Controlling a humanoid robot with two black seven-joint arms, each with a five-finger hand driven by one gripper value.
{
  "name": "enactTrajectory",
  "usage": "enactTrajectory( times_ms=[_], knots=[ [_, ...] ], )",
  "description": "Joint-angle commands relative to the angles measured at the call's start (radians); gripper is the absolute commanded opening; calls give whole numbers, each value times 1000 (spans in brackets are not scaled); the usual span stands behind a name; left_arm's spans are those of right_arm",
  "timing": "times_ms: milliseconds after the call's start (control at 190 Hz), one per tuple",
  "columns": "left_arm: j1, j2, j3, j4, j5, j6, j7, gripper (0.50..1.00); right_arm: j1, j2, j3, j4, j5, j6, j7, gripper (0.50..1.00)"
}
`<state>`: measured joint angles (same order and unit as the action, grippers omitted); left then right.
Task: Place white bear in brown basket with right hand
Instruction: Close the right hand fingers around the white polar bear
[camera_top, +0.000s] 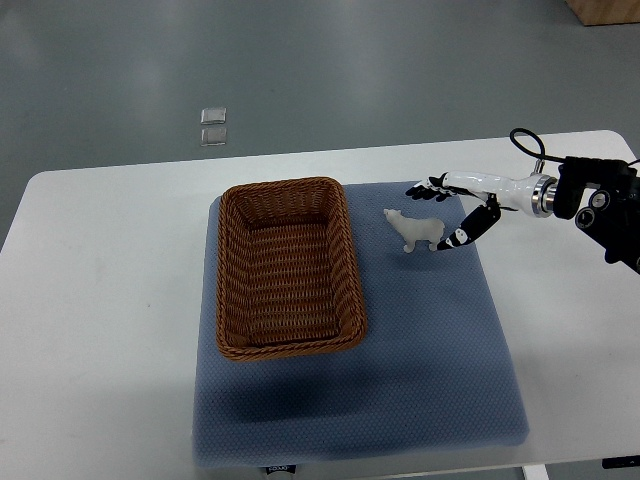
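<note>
A small white bear (414, 231) stands on the blue mat (430, 350), just right of the brown wicker basket (232, 290). The basket has nothing inside it. My right hand (437, 216) comes in from the right edge and hovers at the bear's right side. Its fingers (427, 189) are spread beyond the bear and the thumb (462, 236) reaches down by the bear's rear. The hand is open and holds nothing. The left arm does not show.
The mat lies on a white table (100, 300) whose far edge runs above the basket. Grey floor lies beyond, with two small clear squares (213, 126) on it. A black label (282, 467) sits at the mat's near edge.
</note>
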<state>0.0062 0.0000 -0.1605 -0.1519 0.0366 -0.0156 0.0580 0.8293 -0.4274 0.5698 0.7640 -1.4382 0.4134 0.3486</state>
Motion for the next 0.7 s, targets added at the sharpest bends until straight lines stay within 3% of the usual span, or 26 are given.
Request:
enactTrajectory(
  times_ms=[0, 337, 696],
  knots=[
    [0, 0, -1, 0, 0, 0, 0, 1000, 2, 1, -13, 0, -1, -4, 0, 866],
    [0, 0, -1, 0, 0, 0, 0, 1000, 2, 16, -16, 6, -1, -27, -53, 868],
    [0, 0, -1, 0, 0, 0, 0, 1000, 21, 19, -64, 6, -21, -38, -62, 862]
  ],
)
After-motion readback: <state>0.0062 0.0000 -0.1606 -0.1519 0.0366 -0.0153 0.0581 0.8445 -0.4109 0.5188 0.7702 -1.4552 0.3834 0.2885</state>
